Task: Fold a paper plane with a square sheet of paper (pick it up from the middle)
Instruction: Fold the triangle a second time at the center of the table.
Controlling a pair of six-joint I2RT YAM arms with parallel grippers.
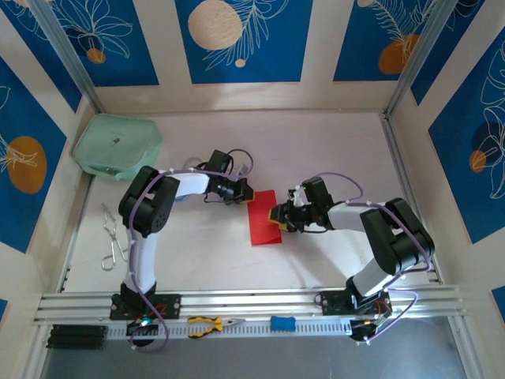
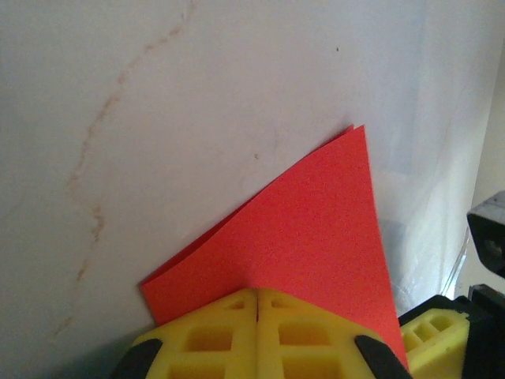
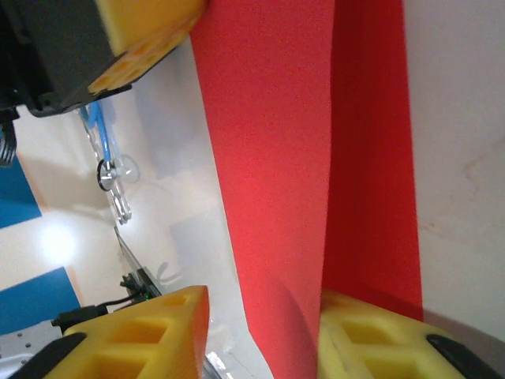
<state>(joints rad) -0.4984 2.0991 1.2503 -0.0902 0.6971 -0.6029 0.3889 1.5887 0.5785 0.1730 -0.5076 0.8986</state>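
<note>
While left hand [image 2: 257, 296] clamps red paper [image 2: 316, 229], right hand [image 3: 260, 308] open, astride its raised flap

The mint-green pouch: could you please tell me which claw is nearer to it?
Left. The left claw sits right of the mint-green pouch, at the far edge of the red paper; the right claw lies farther right, at that sheet's right edge.
</note>
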